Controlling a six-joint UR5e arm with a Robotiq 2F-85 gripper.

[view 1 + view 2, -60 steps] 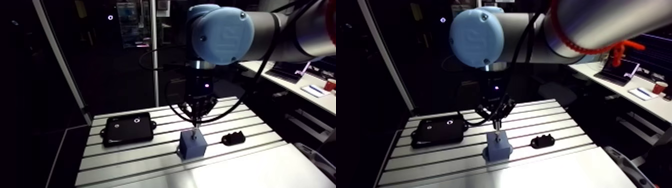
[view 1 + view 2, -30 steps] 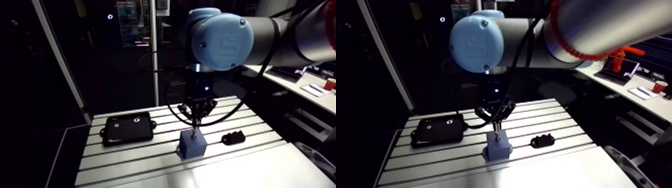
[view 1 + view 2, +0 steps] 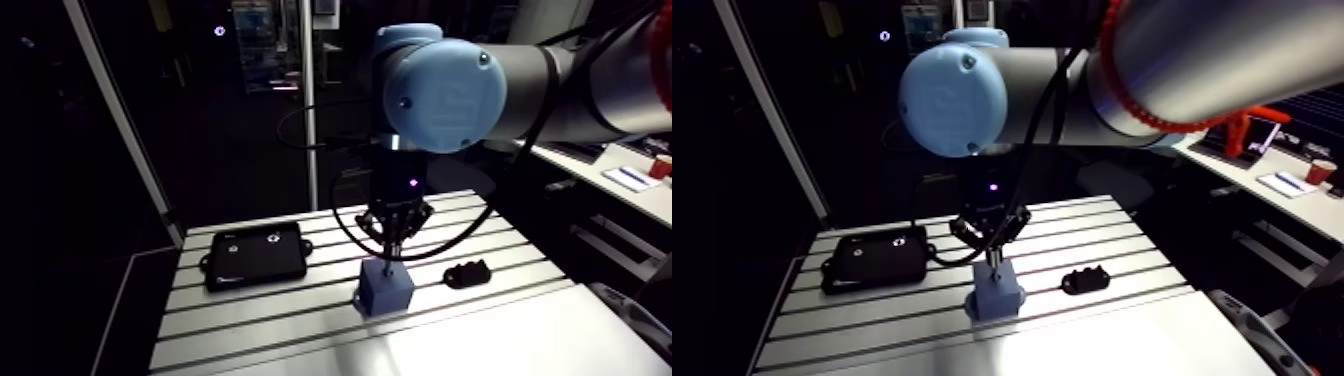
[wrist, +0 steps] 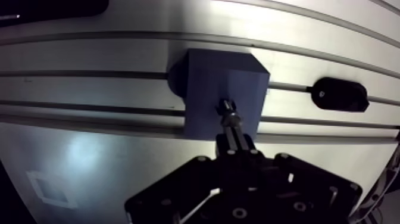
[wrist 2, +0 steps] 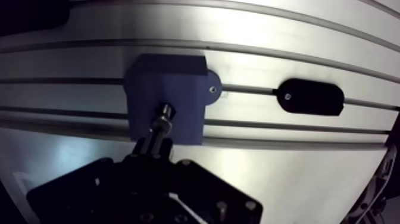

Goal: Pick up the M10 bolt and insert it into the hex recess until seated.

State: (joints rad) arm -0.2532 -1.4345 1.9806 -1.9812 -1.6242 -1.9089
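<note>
A dark blue block stands on the slotted aluminium table, directly under my gripper. The gripper is shut on a dark metal bolt, which points straight down from between the fingers at the block's top face. In the wrist view the bolt's end lies over the middle of that face and hides any recess there. I cannot tell whether it touches the block. In the arm view the gripper hangs just above the block, with the bolt reaching down to its top.
A small black oblong fixture is screwed to the table beside the block, a short way off. A flat black plate lies farther along the table on the other side. Bright bare sheet covers the table's near part.
The wrist and gripper have come down a little, bringing the bolt closer to the block's top. The block and the black pieces have not moved.
</note>
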